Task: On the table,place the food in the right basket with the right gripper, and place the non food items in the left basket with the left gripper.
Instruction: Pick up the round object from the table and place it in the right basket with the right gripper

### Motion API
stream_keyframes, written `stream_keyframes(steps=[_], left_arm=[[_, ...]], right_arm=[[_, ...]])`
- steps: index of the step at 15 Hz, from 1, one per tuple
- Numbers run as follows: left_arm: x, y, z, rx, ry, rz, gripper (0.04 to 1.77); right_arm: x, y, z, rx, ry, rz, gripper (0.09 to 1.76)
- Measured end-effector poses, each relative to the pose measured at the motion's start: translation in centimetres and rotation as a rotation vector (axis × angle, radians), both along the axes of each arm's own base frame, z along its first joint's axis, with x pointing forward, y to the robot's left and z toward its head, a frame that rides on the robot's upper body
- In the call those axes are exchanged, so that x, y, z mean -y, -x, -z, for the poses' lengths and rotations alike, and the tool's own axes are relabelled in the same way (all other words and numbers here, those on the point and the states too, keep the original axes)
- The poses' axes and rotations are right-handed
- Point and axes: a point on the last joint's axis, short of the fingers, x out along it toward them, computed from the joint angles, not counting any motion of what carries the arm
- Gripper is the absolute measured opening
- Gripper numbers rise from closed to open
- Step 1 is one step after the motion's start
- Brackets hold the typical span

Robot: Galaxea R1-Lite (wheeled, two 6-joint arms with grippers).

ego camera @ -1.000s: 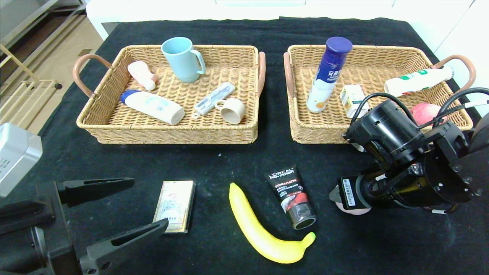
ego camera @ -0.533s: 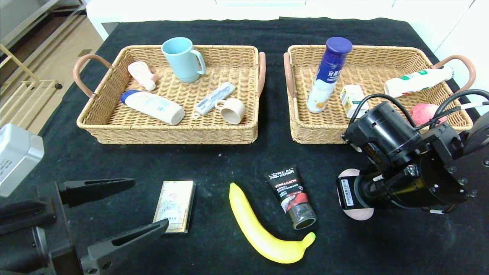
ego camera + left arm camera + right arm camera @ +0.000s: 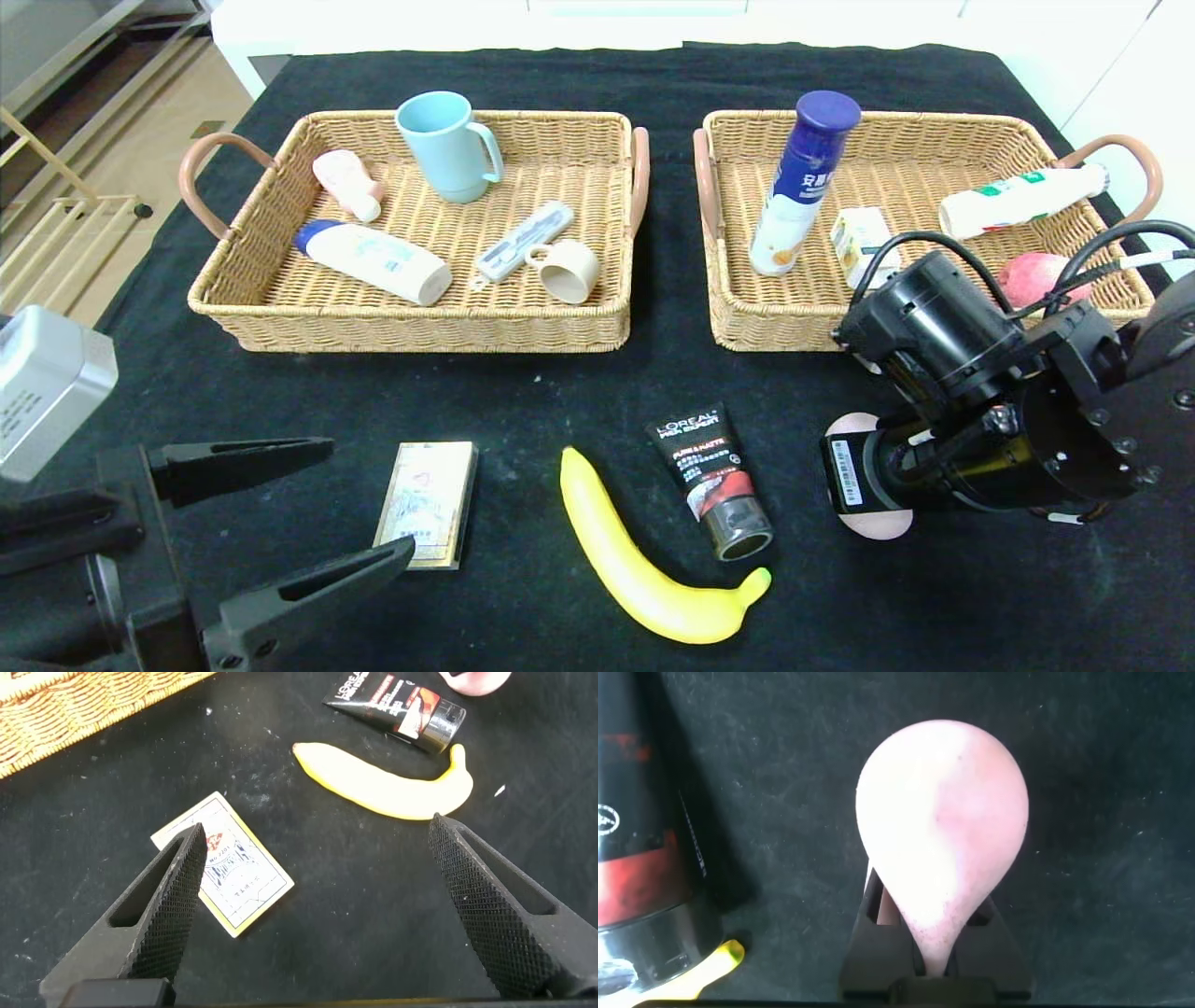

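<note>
With the right gripper point(image 3: 920, 938) clamped on the pink teardrop-shaped item at lower right, lift vertically before traversing to the right basket point(image 3: 747, 322).

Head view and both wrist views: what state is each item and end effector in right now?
Left end effector: open, hovering over the table.
Right end effector: shut on the pink teardrop-shaped item.
Yellow banana: lying on the black cloth.
Black tube: lying beside the banana.
Flat printed box: lying flat.
Light blue mug: upright in the left wicker basket.
Blue-capped bottle: upright in the right wicker basket.
</note>
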Motion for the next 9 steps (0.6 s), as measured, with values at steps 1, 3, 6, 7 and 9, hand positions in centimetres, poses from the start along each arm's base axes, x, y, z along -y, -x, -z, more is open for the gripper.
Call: stream_keyframes(steps=[1, 3, 6, 7, 9], left_arm=[[0.0, 0.0, 0.0, -0.001, 0.0, 0.0, 1.72], [0.0, 0.0, 0.1, -0.004, -0.002, 0.0, 1.72], [0.0, -0.1, 0.1, -0.006, -0.003, 0.0, 1.72], [0.0, -0.1, 0.1, -0.007, -0.003, 0.0, 1.72], [0.1, -0.2, 0.2, -0.011, -0.004, 0.0, 1.72]], right_arm=[[0.0, 0.0, 0.0, 0.0, 0.001, -0.003, 0.2], [-0.1, 0.1, 0.0, 0.0, 0.002, -0.005, 0.2], [0.0, 0.2, -0.4, 0.008, -0.004, -0.007, 0.2], [0.2, 0.4, -0.7, 0.014, -0.007, -0.007, 0.2], [0.5, 0.9, -1.9, 0.02, -0.012, -0.009, 0.2]])
